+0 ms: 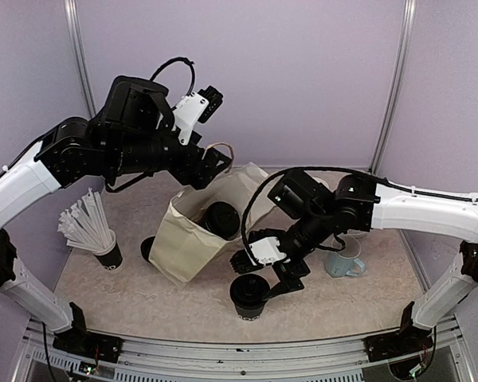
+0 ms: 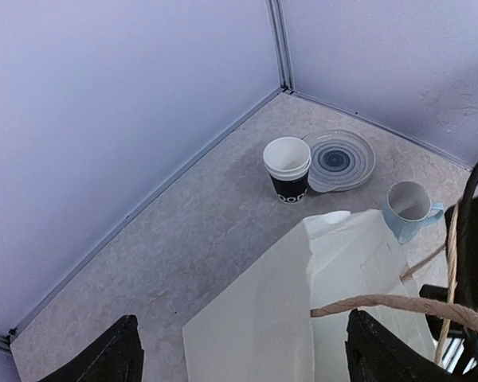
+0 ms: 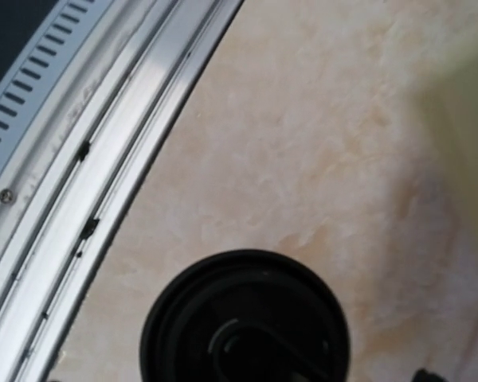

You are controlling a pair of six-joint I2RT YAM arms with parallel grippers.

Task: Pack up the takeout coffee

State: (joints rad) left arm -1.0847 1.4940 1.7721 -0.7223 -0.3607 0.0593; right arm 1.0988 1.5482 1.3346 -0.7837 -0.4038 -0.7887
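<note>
Noting one takeout cup [image 1: 248,296] upright on the table [image 1: 143,306], lid on, just in front of the paper bag [image 1: 183,239] toward its right corner. Viewed from the right wrist as a black round lid [image 3: 243,318] directly below the camera. Counted a second lidded cup [image 1: 221,219] already down inside the bag's mouth. Spotted a dark round shape [image 1: 147,248] just left of the bag, mostly hidden; cannot tell whether another cup.

Found right gripper [image 1: 263,270] poised just above the front cup, fingers seemingly spread to either side, clamped on nothing; saw no fingers in its own wrist view. Found left gripper [image 2: 247,350] raised over the bag, fingertips [image 2: 111,354] wide apart, with the twine handle [image 2: 398,304] lying loose beside one finger, unpinched.

Handling, by judgement only:
- Treat as thin-walled paper, crushable; squeeze gently.
- Probably light if empty, top-heavy and sloshy if filled; cannot tell which.
- Expect a smooth, slick plastic lid, liable to pop off; avoid lifting by the lid alone.
- Take hold across the upper wall just under the lid rim, likely the stiffest part.
- Keep upright on the way into the bag.
- Treat the bag as soft and easily shoved; set down beside the cup already inside, not onto it.
</note>
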